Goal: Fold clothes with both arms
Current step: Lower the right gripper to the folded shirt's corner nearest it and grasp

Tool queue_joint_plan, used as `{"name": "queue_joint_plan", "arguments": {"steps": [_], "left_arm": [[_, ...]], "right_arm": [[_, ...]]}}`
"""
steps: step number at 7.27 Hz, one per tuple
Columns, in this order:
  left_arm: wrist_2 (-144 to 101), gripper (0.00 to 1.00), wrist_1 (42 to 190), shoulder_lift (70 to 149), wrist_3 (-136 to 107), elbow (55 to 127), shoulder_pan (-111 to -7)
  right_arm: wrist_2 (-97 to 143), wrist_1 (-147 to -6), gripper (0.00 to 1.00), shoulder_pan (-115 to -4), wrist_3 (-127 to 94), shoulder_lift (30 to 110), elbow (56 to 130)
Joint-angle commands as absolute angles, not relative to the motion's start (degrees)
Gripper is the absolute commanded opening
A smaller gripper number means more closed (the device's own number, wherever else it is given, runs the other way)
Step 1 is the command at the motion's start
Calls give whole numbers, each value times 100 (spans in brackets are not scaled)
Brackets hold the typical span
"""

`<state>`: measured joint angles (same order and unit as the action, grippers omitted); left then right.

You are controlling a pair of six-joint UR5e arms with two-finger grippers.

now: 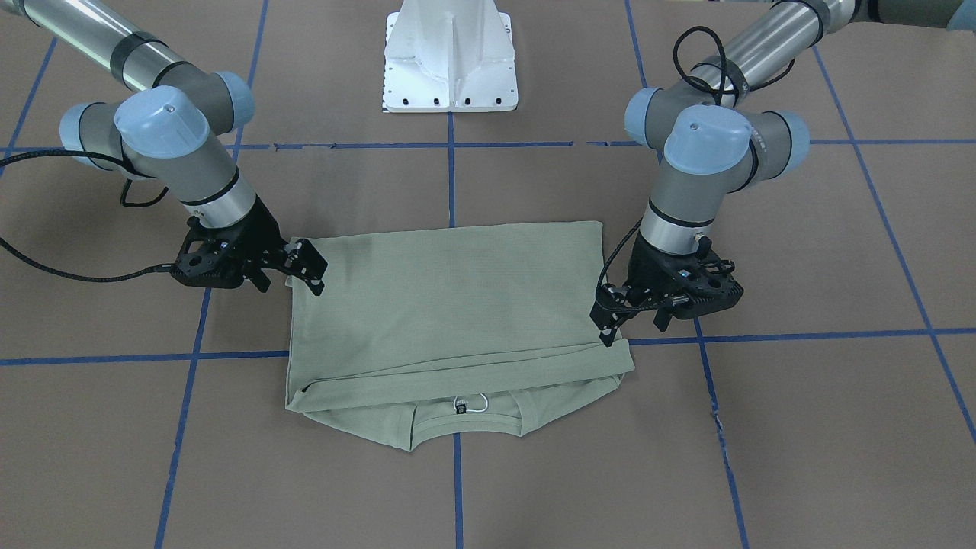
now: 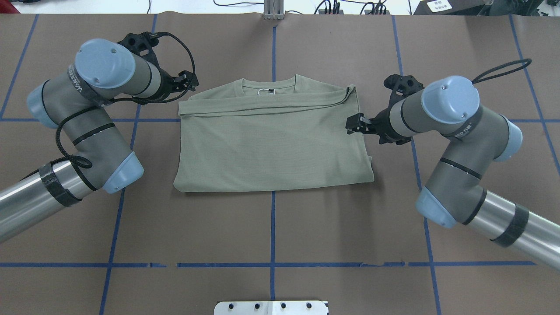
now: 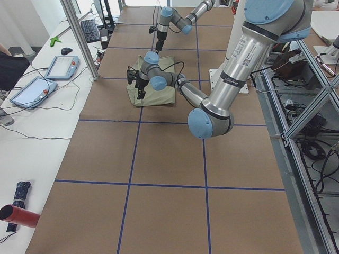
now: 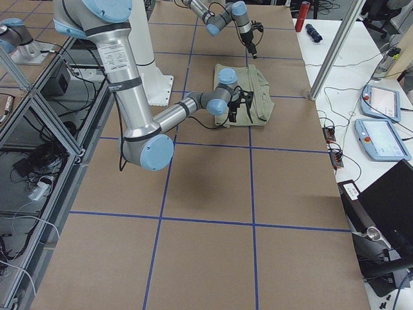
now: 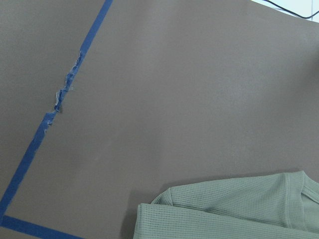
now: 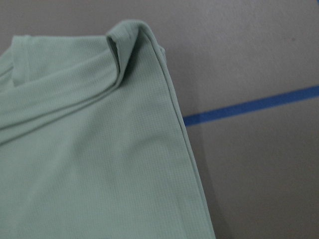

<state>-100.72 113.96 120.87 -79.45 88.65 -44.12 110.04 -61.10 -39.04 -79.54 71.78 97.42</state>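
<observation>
The pale sage-green shirt (image 1: 450, 305) lies folded into a flat rectangle on the brown table, the bottom half folded up over the chest. Its collar (image 2: 269, 84) and black neck label (image 1: 461, 406) show at the far edge from the robot. My left gripper (image 2: 187, 83) hovers just off the shirt's collar-end corner; it looks open and empty. My right gripper (image 2: 356, 124) sits at the opposite side edge, also open and holding nothing. The left wrist view shows a shirt corner (image 5: 224, 211); the right wrist view shows the layered fold edge (image 6: 99, 149).
The white pedestal base (image 1: 450, 69) stands at the robot's side of the table. Blue tape lines (image 2: 272, 227) grid the brown surface. A side bench with tablets (image 3: 61, 66) and a keyboard lies beyond the table's far edge.
</observation>
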Motion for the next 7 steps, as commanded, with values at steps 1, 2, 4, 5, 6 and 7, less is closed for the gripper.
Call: {"name": "queue_joint_plan", "arguments": {"steps": [1, 2, 4, 5, 6, 7], "left_arm": [[-10072, 100, 11399, 12085, -7945, 8912, -4412], [-10072, 100, 11399, 12076, -7945, 8930, -4403], [-10072, 100, 11399, 12076, -7945, 8930, -4412], [-10072, 100, 11399, 12076, -7945, 8930, -4412], [-10072, 100, 11399, 12076, -7945, 8930, -4412], [-10072, 100, 11399, 12067, -7945, 8930, -4412]], "right_arm": [[10987, -6117, 100, -3491, -7972, 7575, 9984], [10969, -6126, 100, -3454, -7972, 7576, 9958], [10969, -6152, 92, -3384, -7980, 7524, 9888], [10977, -6152, 75, -3366, -7980, 7515, 9888], [10978, -6152, 70, -3314, -7980, 7506, 9879], [11021, -6152, 40, -3313, -7980, 7506, 9888]]}}
